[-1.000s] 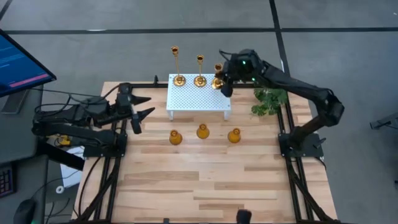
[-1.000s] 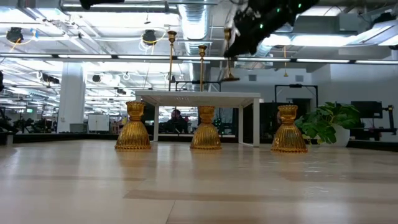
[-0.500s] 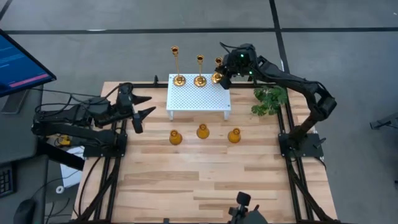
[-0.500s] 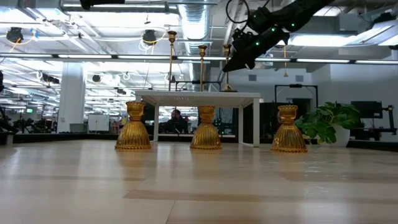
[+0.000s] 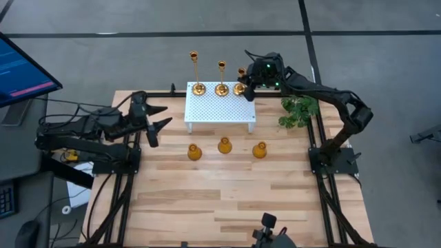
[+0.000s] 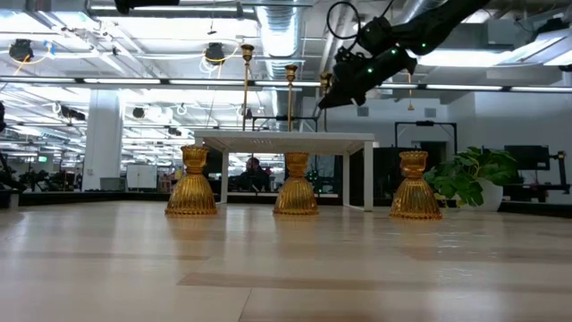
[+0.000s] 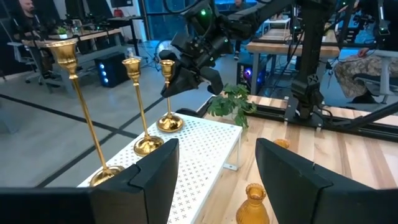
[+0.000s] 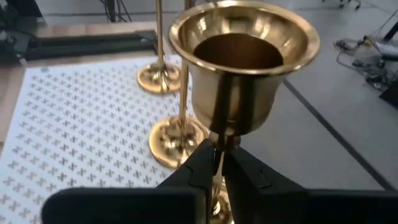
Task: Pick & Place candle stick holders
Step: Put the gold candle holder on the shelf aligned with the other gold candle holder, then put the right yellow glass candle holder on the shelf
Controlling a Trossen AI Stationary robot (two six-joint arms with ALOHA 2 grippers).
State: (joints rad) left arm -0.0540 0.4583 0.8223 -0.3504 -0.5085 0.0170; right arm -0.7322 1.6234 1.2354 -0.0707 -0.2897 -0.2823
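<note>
Three brass candlesticks stand in a row along the far edge of a white perforated stand (image 5: pixel 219 110): left (image 5: pixel 195 71), middle (image 5: pixel 221 77) and right (image 5: pixel 241 79). My right gripper (image 5: pixel 249 87) is shut on the right one at the stand's far right corner. Three amber bulb-shaped holders (image 5: pixel 194 152), (image 5: pixel 224 145), (image 5: pixel 259 149) rest on their bases on the wooden table in front of the stand. My left gripper (image 5: pixel 158 118) waits open at the table's left, level, with nothing between its fingers. My right gripper pinches the right candlestick's thin stem just below its cup (image 8: pixel 219 148) between its two fingers. The fingers come from the table's right, slanting a little downward, and lie across the stem. The candlestick stands upright, its round base (image 7: pixel 169 123) on the stand's top.
A green leafy plant (image 5: pixel 298 111) sits at the table's right, close under my right arm. A monitor (image 5: pixel 24 69) stands off the table's left. The near half of the wooden table (image 5: pixel 227 200) holds nothing.
My right gripper has come down and shifted toward the table's far edge, staying shut on the right candlestick. The candlestick, whose base hung above the stand a second ago, now stands upright with its base on the stand.
</note>
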